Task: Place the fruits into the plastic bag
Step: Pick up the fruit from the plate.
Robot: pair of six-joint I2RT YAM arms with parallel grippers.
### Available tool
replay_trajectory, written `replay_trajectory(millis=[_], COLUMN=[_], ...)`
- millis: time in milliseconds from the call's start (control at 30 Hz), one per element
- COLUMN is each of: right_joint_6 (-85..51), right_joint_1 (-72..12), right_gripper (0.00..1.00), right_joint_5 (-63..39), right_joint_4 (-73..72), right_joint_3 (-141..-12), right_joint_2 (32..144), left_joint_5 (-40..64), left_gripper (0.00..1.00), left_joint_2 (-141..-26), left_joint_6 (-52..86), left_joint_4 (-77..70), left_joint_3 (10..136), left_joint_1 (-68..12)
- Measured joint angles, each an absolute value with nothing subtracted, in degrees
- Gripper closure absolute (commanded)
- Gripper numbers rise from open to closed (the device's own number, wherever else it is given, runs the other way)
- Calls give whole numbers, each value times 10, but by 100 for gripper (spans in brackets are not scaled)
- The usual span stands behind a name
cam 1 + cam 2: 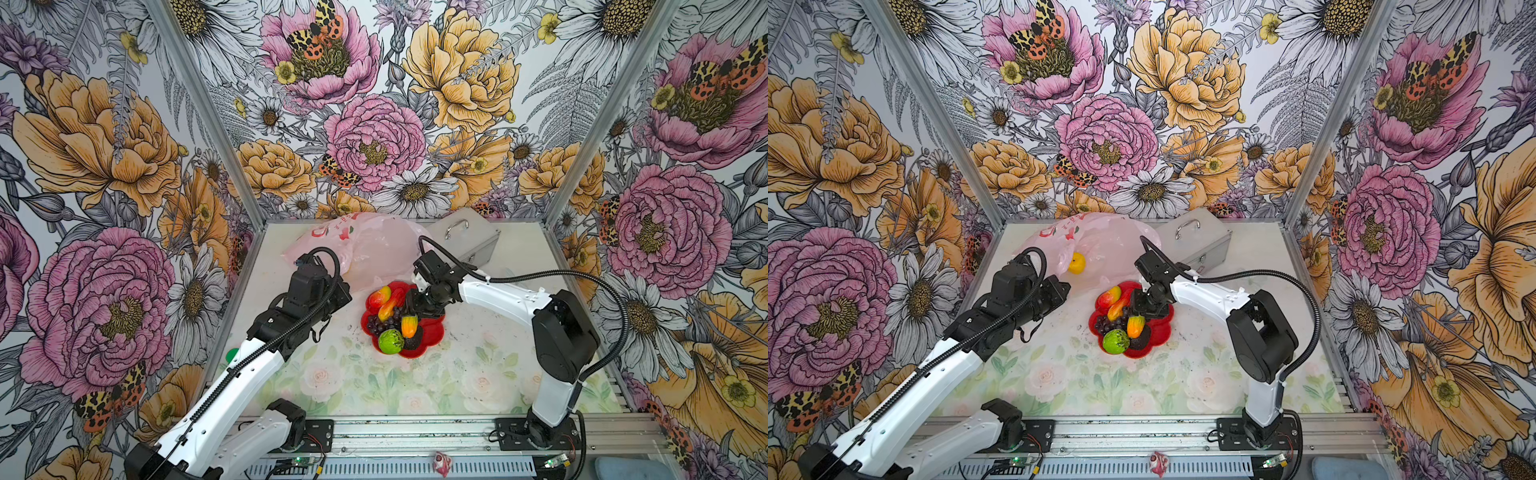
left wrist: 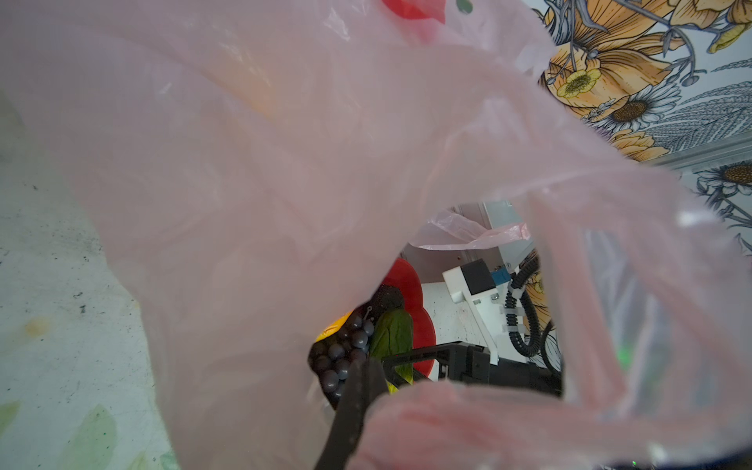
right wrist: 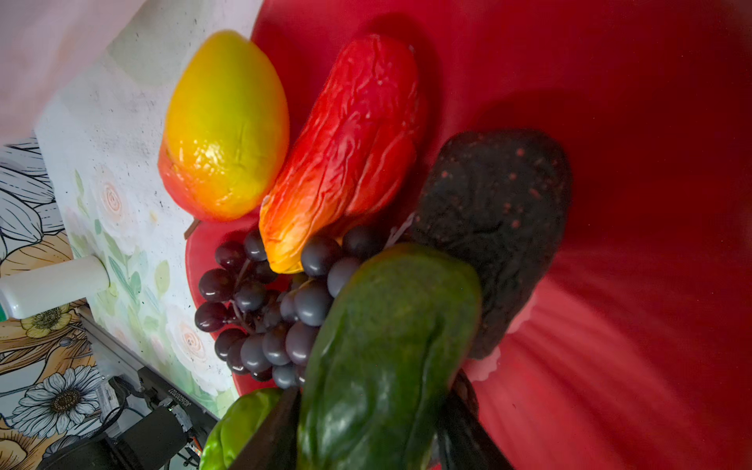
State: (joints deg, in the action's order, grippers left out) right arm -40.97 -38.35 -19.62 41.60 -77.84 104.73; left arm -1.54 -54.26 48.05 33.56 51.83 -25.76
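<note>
Both top views look steeply down from high above the front edge, taking in the whole table (image 1: 457, 374) and walls (image 1: 374, 124). The left wrist view sits close against the bag (image 2: 285, 162), peering through a gap at the dish (image 2: 411, 280). The right wrist view is very near the fruits (image 3: 350, 142) on that dish, seen in all views

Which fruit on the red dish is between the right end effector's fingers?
The green-orange long fruit, alone inside the right end effector; the round lime lies just outside.
</note>
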Motion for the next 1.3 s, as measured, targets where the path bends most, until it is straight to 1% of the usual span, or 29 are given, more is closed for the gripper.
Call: replay_trajectory(millis=[167,633,1000,1300], right_joint_6=[-411,-411,-411,-414], right_joint_1=[-383,-383,-378,-374], right_gripper=[52,54,56,57], right_joint_5=[-190,-186,-191,-226], right_joint_4=[416,416,415,420], right_joint_3=[-778,-778,-762,-783], right_joint_2=[1047,1041,957,929], left_joint_5=[-16,-15,-6,10], left_gripper=[100,100,100,100], left_joint_2=[-543,-542,-539,-537], left_joint_6=[480,480,478,474], left_joint_4=[335,335,335,332], left_joint_3=[518,513,508,504], left_joint_1=[-258,-252,-234,-218])
